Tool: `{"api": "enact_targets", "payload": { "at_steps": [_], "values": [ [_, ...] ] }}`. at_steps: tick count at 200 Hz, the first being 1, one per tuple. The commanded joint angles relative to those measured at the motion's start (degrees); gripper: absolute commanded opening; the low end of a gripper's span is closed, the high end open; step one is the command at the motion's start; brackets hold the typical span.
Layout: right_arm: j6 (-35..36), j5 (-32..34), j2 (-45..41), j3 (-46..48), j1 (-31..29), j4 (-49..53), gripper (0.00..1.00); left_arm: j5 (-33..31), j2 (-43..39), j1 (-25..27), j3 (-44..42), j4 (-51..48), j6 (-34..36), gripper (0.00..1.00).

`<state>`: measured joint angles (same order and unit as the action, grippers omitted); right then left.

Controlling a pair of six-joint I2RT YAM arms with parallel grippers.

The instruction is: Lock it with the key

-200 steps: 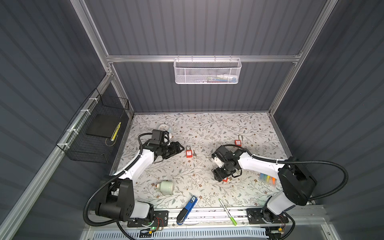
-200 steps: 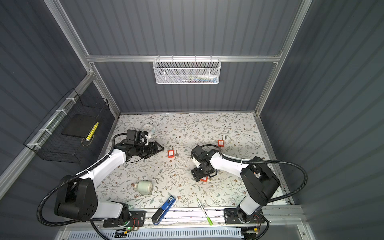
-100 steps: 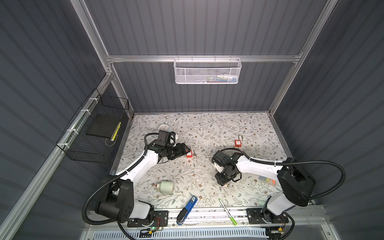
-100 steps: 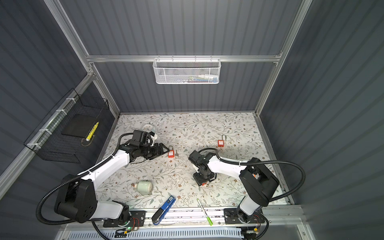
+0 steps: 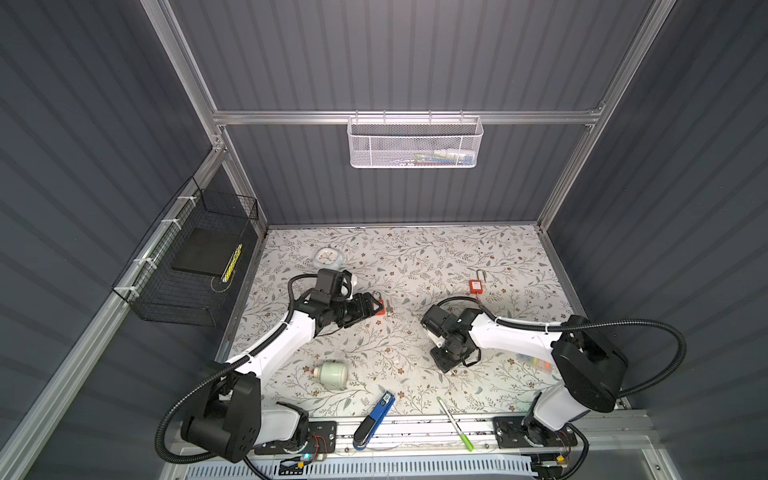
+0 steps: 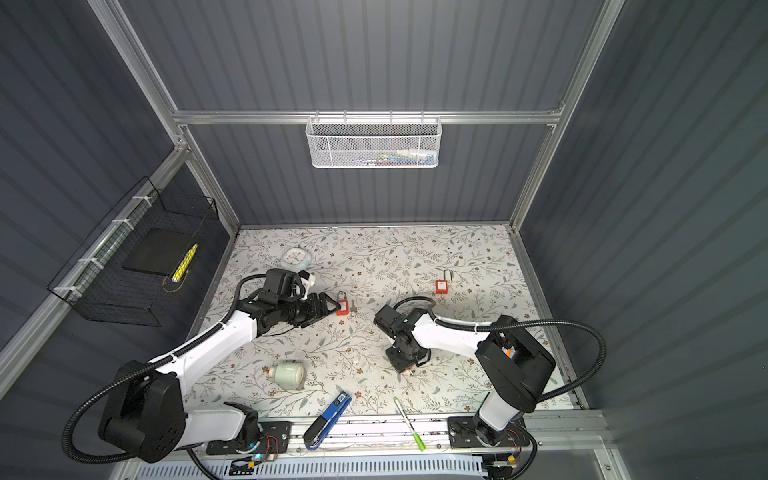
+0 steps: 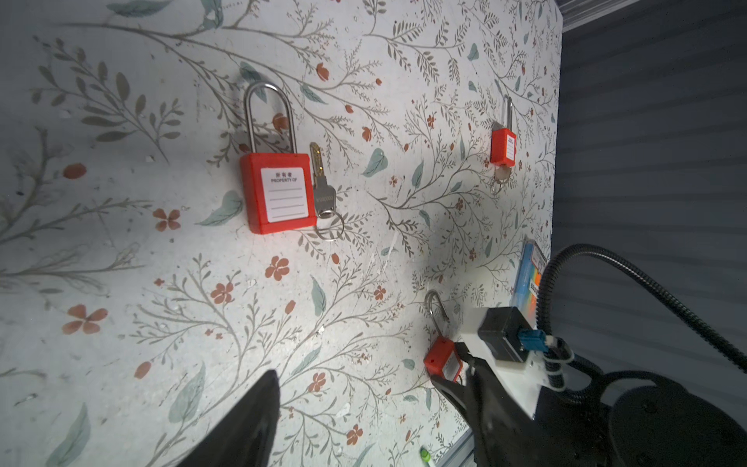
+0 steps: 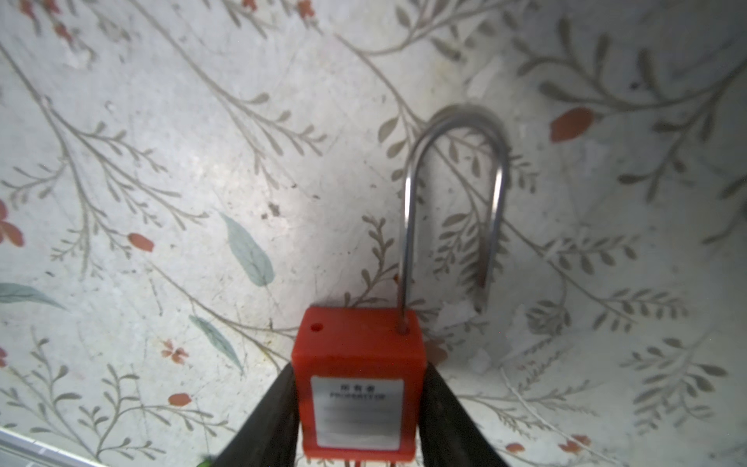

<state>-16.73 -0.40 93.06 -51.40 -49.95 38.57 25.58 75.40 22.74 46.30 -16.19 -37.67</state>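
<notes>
Dark grey slatted walls (image 5: 395, 62) box in a floral-patterned desk (image 5: 436, 257). Left of centre, the closed padlock (image 7: 279, 194), red with a white label, lies flat with both shackle legs seated in its body. The key (image 7: 321, 182), on its ring, lies just beside that body. The left end effector (image 5: 371, 306) hovers close to this padlock with its fingers (image 7: 254, 420) spread wide, gripping nothing. Nearer the front, the right end effector (image 8: 359, 404) points down and pinches the unlatched padlock (image 8: 359, 347) by the two narrow sides of its red body. One shackle leg sits in the body, while the free leg hangs clear and its hole stands empty. Whether this padlock rests on the desk I cannot tell. A third padlock (image 5: 476, 286) lies well apart toward the back right.
</notes>
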Motion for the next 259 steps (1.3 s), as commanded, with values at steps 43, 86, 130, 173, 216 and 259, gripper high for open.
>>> {"api": "enact_targets", "payload": {
  "at_steps": [43, 86, 130, 173, 216, 259],
  "values": [
    [-0.45, 0.59, -0.09, 1.30, -1.11, 0.35, 0.35, 2.15, -2.36, 1.58, -3.67, 3.11, -3.52, 0.73],
    [1.64, -3.17, -5.24, -1.56, 0.72, -1.22, 0.27, 6.55, -1.59, 2.84, -3.43, 6.61, -4.45, 0.72],
    [2.46, -12.11, -7.19, -7.06, 4.57, -7.79, 0.26, 9.53, -0.39, 4.56, -2.27, 11.16, -5.76, 0.65],
    [4.03, -16.20, -4.08, -14.79, 5.30, -8.43, 0.26, 10.24, 2.52, 7.63, -0.08, 12.59, -5.75, 0.60],
    [6.10, -17.15, -1.62, -19.75, 5.22, -6.62, 0.26, 9.58, 4.91, 10.42, 0.08, 17.30, -8.45, 0.57],
    [6.95, -17.70, -1.87, -19.80, 5.27, -5.60, 0.25, 8.69, 4.91, 10.81, 0.41, 17.41, -8.26, 0.57]
  ]
}}
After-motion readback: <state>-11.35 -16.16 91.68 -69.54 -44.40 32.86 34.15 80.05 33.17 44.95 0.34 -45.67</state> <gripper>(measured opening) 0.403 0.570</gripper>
